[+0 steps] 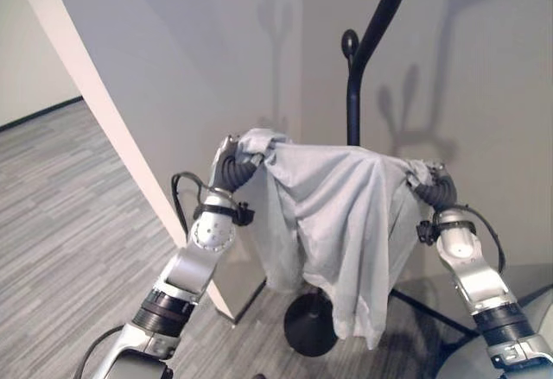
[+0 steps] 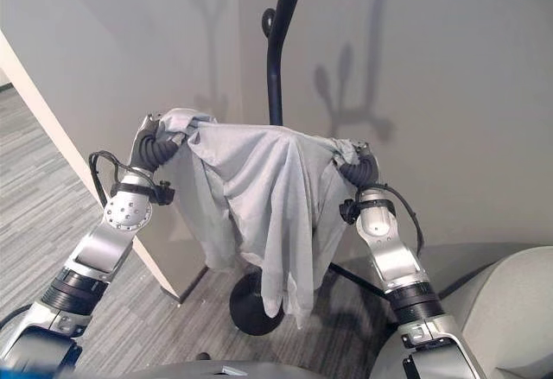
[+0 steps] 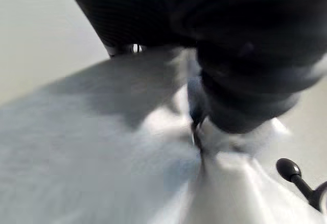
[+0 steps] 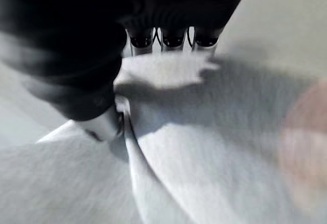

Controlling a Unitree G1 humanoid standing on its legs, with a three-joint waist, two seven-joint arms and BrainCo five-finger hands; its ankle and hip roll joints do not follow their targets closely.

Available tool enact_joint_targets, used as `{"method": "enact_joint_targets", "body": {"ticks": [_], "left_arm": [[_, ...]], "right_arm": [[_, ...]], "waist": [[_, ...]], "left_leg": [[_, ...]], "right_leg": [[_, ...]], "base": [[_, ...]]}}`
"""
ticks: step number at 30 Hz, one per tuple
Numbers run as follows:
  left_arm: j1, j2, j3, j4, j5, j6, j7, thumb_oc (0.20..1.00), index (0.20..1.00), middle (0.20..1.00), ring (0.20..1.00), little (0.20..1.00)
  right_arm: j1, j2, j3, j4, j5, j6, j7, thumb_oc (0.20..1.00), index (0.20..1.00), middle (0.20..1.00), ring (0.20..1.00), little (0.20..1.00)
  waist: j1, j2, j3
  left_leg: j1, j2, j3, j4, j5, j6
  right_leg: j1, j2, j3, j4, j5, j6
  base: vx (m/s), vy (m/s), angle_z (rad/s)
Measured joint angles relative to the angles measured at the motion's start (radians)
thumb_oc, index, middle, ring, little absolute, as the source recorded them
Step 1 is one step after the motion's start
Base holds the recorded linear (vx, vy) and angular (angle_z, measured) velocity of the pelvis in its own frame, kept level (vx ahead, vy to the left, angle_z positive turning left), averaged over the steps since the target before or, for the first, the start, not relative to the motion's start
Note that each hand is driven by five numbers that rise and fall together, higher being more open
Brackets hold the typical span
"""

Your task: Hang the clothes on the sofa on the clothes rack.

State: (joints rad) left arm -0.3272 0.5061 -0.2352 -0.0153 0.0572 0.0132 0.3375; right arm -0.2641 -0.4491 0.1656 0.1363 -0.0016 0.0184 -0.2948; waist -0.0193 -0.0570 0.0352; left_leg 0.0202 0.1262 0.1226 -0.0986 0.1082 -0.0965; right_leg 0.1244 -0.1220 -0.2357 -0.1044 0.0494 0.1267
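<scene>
Shirt (image 1: 333,215) slung crosswise btwn hands.

Soft, even indoor light throws the clothes rack (image 1: 354,94)'s shadows on the wall; wrist views are blurred.

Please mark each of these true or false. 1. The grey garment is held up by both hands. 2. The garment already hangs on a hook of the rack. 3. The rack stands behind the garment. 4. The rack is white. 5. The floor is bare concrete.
1. True: the left hand and the right hand each grip an upper corner of the grey garment.
2. False: it hangs between the two hands, off the clothes rack.
3. True: the pole rises behind the cloth, by the wall.
4. False: it is black.
5. False: the floor has grey striped covering.
</scene>
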Motion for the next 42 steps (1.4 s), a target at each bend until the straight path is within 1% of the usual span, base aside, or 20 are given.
{"method": "enact_joint_targets", "body": {"ticks": [4, 8, 21, 25, 30, 33, 35, 36, 38, 39, 40, 41, 42], "left_arm": [[0.000, -0.001, 0.023, 0.030, -0.006, 0.018, 0.000, 1.000, 1.000, 1.000, 1.000, 1.000], [0.000, -0.001, 0.044, 0.030, -0.007, 0.018, 0.000, 1.000, 1.000, 1.000, 1.000, 1.000], [0.025, -0.001, 0.048, 0.030, -0.013, 0.019, 0.000, 1.000, 1.000, 1.000, 1.000, 1.000], [0.048, -0.001, 0.069, 0.030, -0.013, 0.018, 0.000, 1.000, 1.000, 1.000, 1.000, 1.000], [0.189, -0.002, 0.162, 0.022, -0.016, 0.018, -0.016, 1.000, 1.000, 1.000, 1.000, 1.000], [0.329, -0.007, 0.215, 0.019, -0.017, 0.008, -0.042, 1.000, 1.000, 1.000, 1.000, 1.000], [0.441, -0.025, 0.257, 0.022, -0.027, 0.009, -0.068, 1.000, 1.000, 1.000, 1.000, 1.000], [0.507, -0.040, 0.262, 0.038, -0.067, 0.016, -0.093, 1.000, 1.000, 1.000, 1.000, 1.000], [0.594, -0.069, 0.282, 0.062, -0.102, 0.004, -0.140, 1.000, 1.000, 1.000, 1.000, 1.000], [0.620, -0.083, 0.284, 0.091, -0.121, 0.001, -0.155, 1.000, 1.000, 1.000, 1.000, 1.000], [0.648, -0.109, 0.284, 0.170, -0.133, 0.000, -0.177, 1.000, 1.000, 1.000, 1.000, 1.000], [0.662, -0.120, 0.282, 0.203, -0.135, 0.015, -0.190, 1.000, 1.000, 1.000, 1.000, 1.000], [0.686, -0.127, 0.282, 0.221, -0.135, 0.012, -0.201, 1.000, 1.000, 1.000, 1.000, 1.000]], "right_arm": [[0.016, 0.000, 0.000, 0.002, 0.000, 0.002, 0.000, 1.000, 1.000, 1.000, 1.000, 1.000], [0.016, 0.000, 0.000, 0.002, 0.000, 0.002, 0.000, 1.000, 1.000, 1.000, 1.000, 1.000], [0.024, 0.000, -0.006, 0.002, 0.001, 0.002, -0.002, 1.000, 1.000, 1.000, 1.000, 1.000], [0.036, 0.000, -0.049, 0.002, 0.002, 0.001, -0.004, 1.000, 1.000, 1.000, 1.000, 1.000], [0.136, 0.000, -0.129, -0.002, 0.002, -0.002, -0.004, 1.000, 1.000, 1.000, 1.000, 1.000], [0.267, 0.022, -0.173, -0.002, 0.003, -0.010, 0.008, 1.000, 1.000, 1.000, 1.000, 1.000], [0.364, 0.044, -0.192, 0.002, 0.003, -0.007, 0.025, 1.000, 1.000, 1.000, 1.000, 1.000], [0.427, 0.062, -0.194, 0.024, 0.005, 0.000, 0.044, 1.000, 1.000, 1.000, 1.000, 1.000], [0.494, 0.093, -0.196, 0.038, 0.004, -0.001, 0.085, 1.000, 1.000, 1.000, 1.000, 1.000], [0.523, 0.100, -0.195, 0.046, 0.004, -0.002, 0.099, 1.000, 1.000, 1.000, 1.000, 1.000], [0.544, 0.116, -0.195, 0.091, 0.004, 0.003, 0.121, 1.000, 1.000, 1.000, 1.000, 1.000], [0.551, 0.120, -0.192, 0.108, 0.004, 0.009, 0.135, 1.000, 1.000, 1.000, 1.000, 1.000], [0.561, 0.121, -0.193, 0.117, 0.004, 0.007, 0.145, 1.000, 1.000, 1.000, 1.000, 1.000]], "waist": [[0.001, -0.001, -0.001], [0.000, -0.001, -0.001], [-0.002, -0.007, -0.005], [-0.003, -0.007, -0.005], [-0.004, -0.006, -0.006], [-0.004, -0.005, -0.006], [-0.004, -0.004, -0.006], [-0.004, -0.002, -0.005], [-0.006, 0.003, -0.003], [-0.006, 0.007, -0.001], [-0.007, 0.013, -0.001], [-0.007, 0.017, 0.002], [-0.006, 0.020, -0.002]], "left_leg": [[0.000, -0.001, 0.000, 0.000, 0.000, 0.000], [0.000, 0.000, 0.000, 0.000, 0.000, -0.001], [0.001, 0.000, 0.001, 0.000, 0.000, -0.001], [0.001, -0.001, 0.002, 0.000, 0.000, -0.001], [0.000, 0.000, 0.004, 0.000, -0.003, -0.003], [-0.002, 0.000, 0.005, 0.000, -0.005, -0.007], [-0.002, 0.000, 0.006, 0.000, -0.007, -0.009], [-0.005, -0.001, 0.007, -0.001, -0.011, -0.006], [-0.005, -0.001, 0.009, -0.001, -0.013, -0.006], [-0.005, -0.001, 0.011, -0.001, -0.013, -0.006], [-0.005, -0.001, 0.013, -0.001, -0.014, -0.006], [-0.007, -0.001, 0.015, -0.001, -0.014, -0.006], [-0.016, 0.000, 0.016, -0.001, -0.013, -0.005]], "right_leg": [[0.000, 0.000, -0.002, 0.000, -0.001, -0.001], [0.001, 0.000, -0.002, 0.000, 0.000, -0.002], [0.001, 0.000, -0.002, 0.000, -0.001, -0.001], [0.000, -0.001, -0.001, 0.000, -0.001, 0.000], [-0.007, -0.002, 0.002, 0.000, -0.005, 0.000], [-0.010, -0.002, 0.002, 0.000, -0.009, 0.002], [-0.012, -0.002, 0.004, 0.000, -0.012, 0.001], [-0.016, -0.002, 0.004, 0.000, -0.013, 0.000], [-0.017, -0.003, 0.006, 0.000, -0.015, 0.001], [-0.018, -0.004, 0.008, 0.000, -0.017, -0.001], [-0.019, -0.004, 0.011, 0.000, -0.017, -0.001], [-0.022, -0.004, 0.012, 0.000, -0.017, -0.002], [-0.031, -0.004, 0.012, 0.000, -0.017, -0.003]], "base": [[0.00, 0.000, 0.00], [0.00, 0.000, 0.00], [0.00, 0.000, 0.00], [0.00, 0.000, 0.00], [0.00, 0.000, 0.00], [0.00, 0.000, 0.00], [0.01, 0.011, -0.02], [0.00, 0.000, 0.00], [0.01, 0.033, -0.03], [-0.01, 0.041, -0.06], [-0.02, 0.046, -0.06], [0.00, 0.045, -0.06], [0.00, 0.031, -0.06]]}}
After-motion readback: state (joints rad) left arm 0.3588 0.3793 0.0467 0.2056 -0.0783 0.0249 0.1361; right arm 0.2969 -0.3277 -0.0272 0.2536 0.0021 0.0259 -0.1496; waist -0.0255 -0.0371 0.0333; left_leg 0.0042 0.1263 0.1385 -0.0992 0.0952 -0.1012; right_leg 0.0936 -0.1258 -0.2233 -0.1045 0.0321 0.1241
